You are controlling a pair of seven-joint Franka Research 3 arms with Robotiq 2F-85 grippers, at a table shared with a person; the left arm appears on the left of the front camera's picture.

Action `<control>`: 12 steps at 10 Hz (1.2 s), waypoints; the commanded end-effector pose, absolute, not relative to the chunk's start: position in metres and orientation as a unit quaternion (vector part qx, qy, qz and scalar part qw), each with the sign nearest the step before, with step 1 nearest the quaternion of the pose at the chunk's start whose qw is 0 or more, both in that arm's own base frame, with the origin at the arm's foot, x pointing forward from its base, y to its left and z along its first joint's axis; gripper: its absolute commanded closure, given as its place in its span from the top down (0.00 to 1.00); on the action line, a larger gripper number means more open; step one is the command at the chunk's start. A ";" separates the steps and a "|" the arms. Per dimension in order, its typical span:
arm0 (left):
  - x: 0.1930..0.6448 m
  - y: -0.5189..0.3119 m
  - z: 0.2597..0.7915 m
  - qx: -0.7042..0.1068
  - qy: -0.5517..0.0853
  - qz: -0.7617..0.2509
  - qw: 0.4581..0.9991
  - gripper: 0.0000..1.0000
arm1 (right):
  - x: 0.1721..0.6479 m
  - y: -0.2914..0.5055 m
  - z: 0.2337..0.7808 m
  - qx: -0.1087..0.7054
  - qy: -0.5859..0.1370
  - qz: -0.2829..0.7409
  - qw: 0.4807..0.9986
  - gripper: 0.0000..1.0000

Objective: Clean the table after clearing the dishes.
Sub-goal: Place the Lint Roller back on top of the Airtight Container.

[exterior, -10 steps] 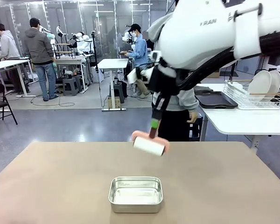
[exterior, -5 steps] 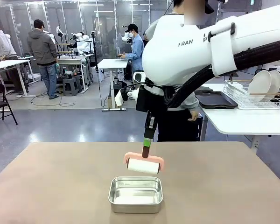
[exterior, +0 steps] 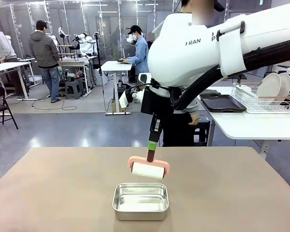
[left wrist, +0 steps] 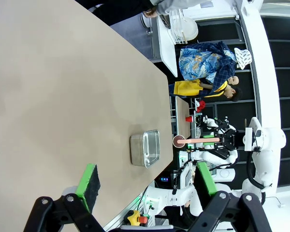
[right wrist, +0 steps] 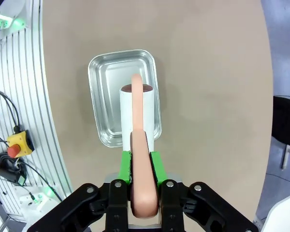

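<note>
A lint roller is gripped by its pink handle in the right hand, jaws clamped on the handle; in the right wrist view the handle is seen pinched between the green pads. The roller is hung handle-up, its white roll horizontal, above the far rim of a steel pan; whether it is touched cannot be told. In the right wrist view the roll is seen over the pan. The pan is set on the tabletop near the front edge, at about 6 o'clock from the roller. The left hand is released, jaws spread wide, nothing between the pads; the tabletop and pan are seen beyond it. White plates are stood in a wire rack on a white side table at 2 o'clock, with dark trays beside it. A person is stood behind the right arm at the far edge.
</note>
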State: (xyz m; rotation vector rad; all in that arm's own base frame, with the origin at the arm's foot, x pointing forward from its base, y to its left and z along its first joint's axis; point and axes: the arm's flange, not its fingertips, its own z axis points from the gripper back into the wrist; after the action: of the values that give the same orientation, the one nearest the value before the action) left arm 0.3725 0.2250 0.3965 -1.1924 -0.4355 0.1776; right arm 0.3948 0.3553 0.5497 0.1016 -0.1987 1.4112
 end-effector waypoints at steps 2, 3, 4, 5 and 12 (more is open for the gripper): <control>0.369 0.226 0.398 -0.557 -0.201 0.079 0.802 1.00 | 0.396 0.374 0.541 0.021 -0.088 0.681 0.727 0.21; 0.369 0.226 0.398 -0.557 -0.201 0.079 0.802 1.00 | 0.398 0.387 0.534 0.021 -0.083 0.699 0.710 0.21; 0.369 0.226 0.398 -0.557 -0.201 0.079 0.802 1.00 | 0.399 0.397 0.525 0.012 -0.072 0.704 0.707 0.21; 0.369 0.226 0.398 -0.557 -0.201 0.079 0.802 1.00 | 0.402 0.403 0.517 0.005 -0.055 0.707 0.705 0.21; 0.369 0.226 0.398 -0.557 -0.201 0.079 0.802 1.00 | 0.433 0.443 0.461 -0.001 -0.006 0.742 0.670 0.21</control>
State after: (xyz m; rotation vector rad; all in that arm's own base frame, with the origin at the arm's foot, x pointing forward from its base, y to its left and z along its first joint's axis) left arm 0.3727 0.2248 0.3966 -1.1925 -0.4352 0.1772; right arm 0.4281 0.4342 0.4625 0.0177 -0.0497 1.6315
